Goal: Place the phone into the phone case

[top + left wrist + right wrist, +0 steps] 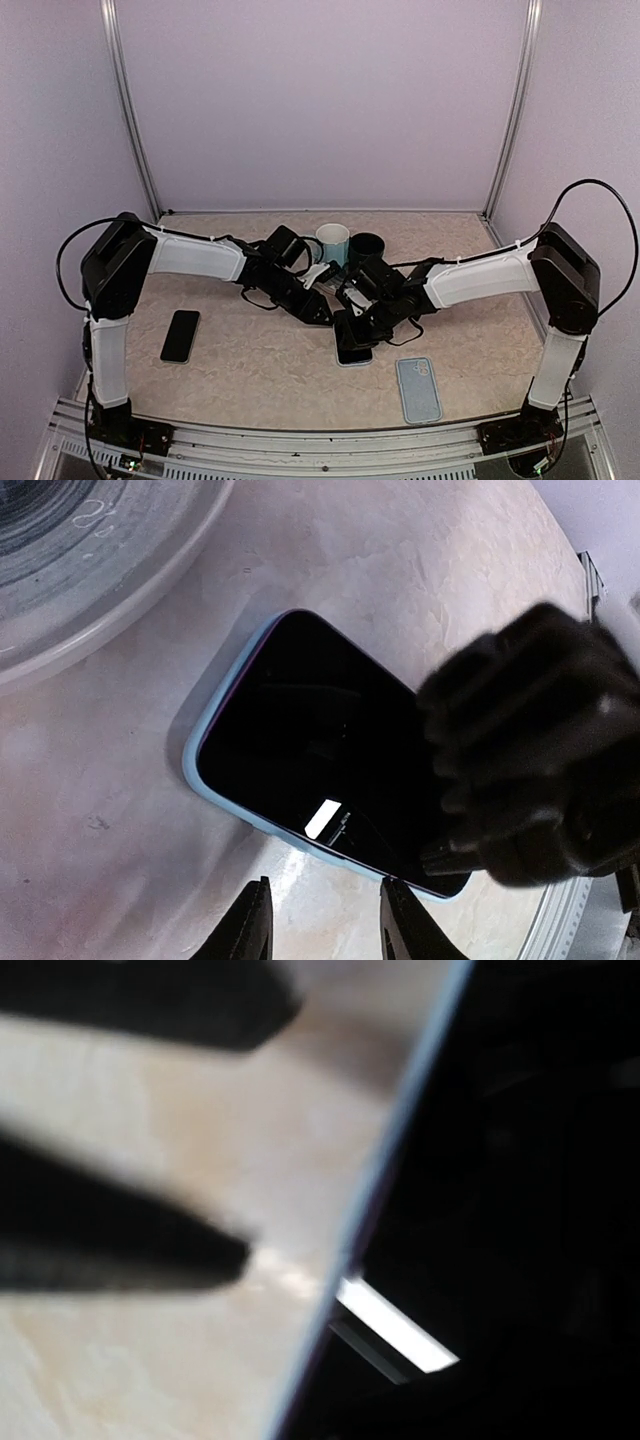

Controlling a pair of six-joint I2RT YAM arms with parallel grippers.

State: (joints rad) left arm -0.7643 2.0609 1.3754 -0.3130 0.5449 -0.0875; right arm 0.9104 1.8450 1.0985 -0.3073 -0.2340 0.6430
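The glossy black phone lies within the light blue phone case on the mottled beige surface. The closed, empty right end effector appears to bear on its corner; best to press straight down, then work along the case's rim. The left end effector, slightly parted and empty, hovers beside the case.

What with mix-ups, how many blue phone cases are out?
2: a blue case around the phone under the right gripper; a second case alone, near the right arm's base. Others possibly hidden.
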